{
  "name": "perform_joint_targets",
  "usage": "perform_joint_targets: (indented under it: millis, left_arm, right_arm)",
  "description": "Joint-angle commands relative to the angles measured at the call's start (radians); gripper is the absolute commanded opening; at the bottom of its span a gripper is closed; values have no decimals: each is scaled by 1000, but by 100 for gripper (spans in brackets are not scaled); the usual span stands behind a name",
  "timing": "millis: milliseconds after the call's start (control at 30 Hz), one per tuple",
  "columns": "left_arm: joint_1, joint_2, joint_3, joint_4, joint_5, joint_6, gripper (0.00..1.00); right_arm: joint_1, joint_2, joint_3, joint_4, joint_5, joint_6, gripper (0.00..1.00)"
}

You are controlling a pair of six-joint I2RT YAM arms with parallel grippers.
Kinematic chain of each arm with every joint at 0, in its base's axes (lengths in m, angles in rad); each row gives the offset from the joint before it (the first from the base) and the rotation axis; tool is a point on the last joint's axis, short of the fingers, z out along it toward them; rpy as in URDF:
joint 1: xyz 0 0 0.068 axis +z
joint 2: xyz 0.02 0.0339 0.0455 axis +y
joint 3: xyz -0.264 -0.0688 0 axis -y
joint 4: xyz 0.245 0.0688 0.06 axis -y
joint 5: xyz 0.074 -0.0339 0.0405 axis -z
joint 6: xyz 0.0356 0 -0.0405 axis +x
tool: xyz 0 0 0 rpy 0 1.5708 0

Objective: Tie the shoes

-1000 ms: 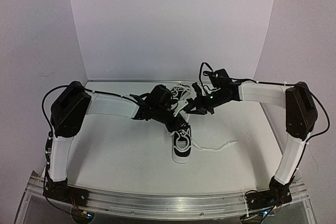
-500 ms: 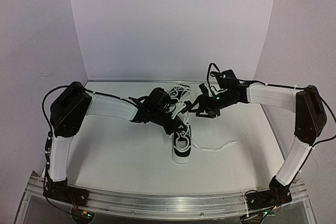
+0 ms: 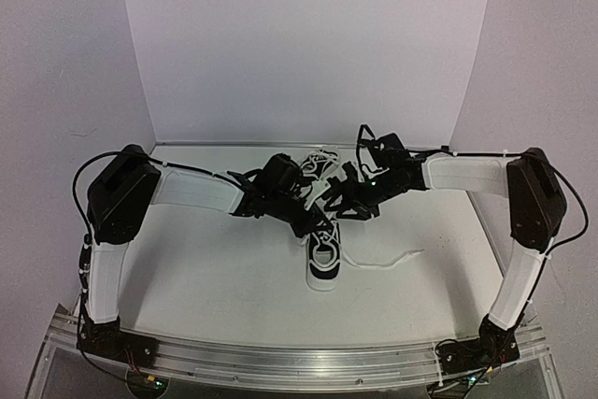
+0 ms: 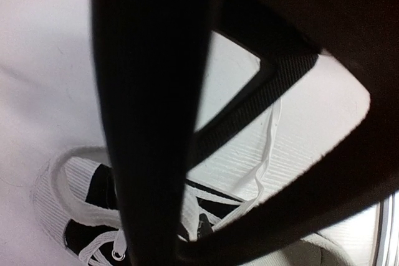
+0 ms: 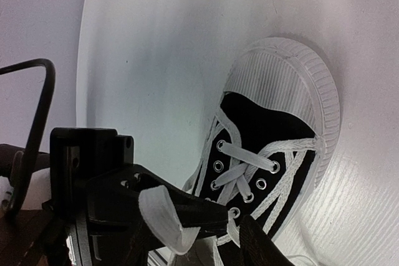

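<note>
Right arm has swung inward since half a second ago. Its gripper (image 3: 342, 201) is now close beside the left gripper (image 3: 313, 220), both arms stretched low over the near shoe (image 3: 324, 263) at mid-bench (image 3: 206, 268). That shoe lies lengthwise near-to-far, toe seemingly nearest. The far shoe (image 3: 322, 165) sits behind. I cannot tell either gripper's opening.

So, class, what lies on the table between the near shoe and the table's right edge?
A loose white lace trailing from that shoe; the top view shows it.
</note>
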Motion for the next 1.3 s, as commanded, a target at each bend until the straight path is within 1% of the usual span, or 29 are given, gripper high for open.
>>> perform_joint_targets:
  millis: [0, 100, 267, 300, 333, 367, 467, 533, 867, 933, 967, 1100, 1167, 1200, 1233, 1267]
  left_arm:
    - [-8, -46, 1, 17, -11, 12, 0]
    - [-9, -46, 0, 19, -10, 12, 0]
    - [-8, -52, 0, 20, -11, 13, 0]
    - [-8, -54, 0, 20, -14, 14, 1]
    - [-8, -56, 0, 19, -20, 12, 3]
    - [-8, -58, 0, 18, -26, 11, 6]
    - [-8, -69, 0, 12, -50, 9, 20]
    - [-8, -78, -3, 10, -67, 9, 27]
    - [-8, -112, -20, 21, -114, 15, 34]
    - [-8, -109, -13, 21, -108, 16, 32]
    - [-8, -106, -10, 21, -104, 16, 29]
    - [-8, -87, 7, 17, -93, 17, 10]
    - [-8, -80, 8, 12, -88, 17, 3]
    - [-9, -77, 7, 12, -83, 16, 1]
    - [-8, -75, 5, 12, -80, 16, 0]
    - [-8, -76, 1, 14, -76, 14, 0]
  right_arm:
    - [37, 3, 28, 79, -21, 21, 41]
    - [38, 10, 24, 90, -23, 29, 33]
    - [38, 12, 18, 93, -25, 24, 6]
    - [38, 10, 16, 94, -24, 23, 2]
    - [38, 7, 15, 95, -25, 21, 0]
    - [37, 5, 13, 96, -25, 20, 0]
    - [37, -1, 5, 96, -20, 19, 0]
    - [38, -3, 1, 95, -16, 20, 0]
    - [38, -4, -1, 94, -5, 21, 0]
    - [38, -2, 0, 94, -5, 22, 0]
    - [38, -1, 0, 94, -5, 22, 0]
    - [38, -2, 3, 94, -5, 25, 0]
    - [37, -7, 5, 94, -2, 29, 0]
    - [36, -8, 5, 94, -2, 32, 1]
    - [36, -12, 5, 93, -1, 35, 6]
    - [35, -17, 4, 93, 0, 39, 15]
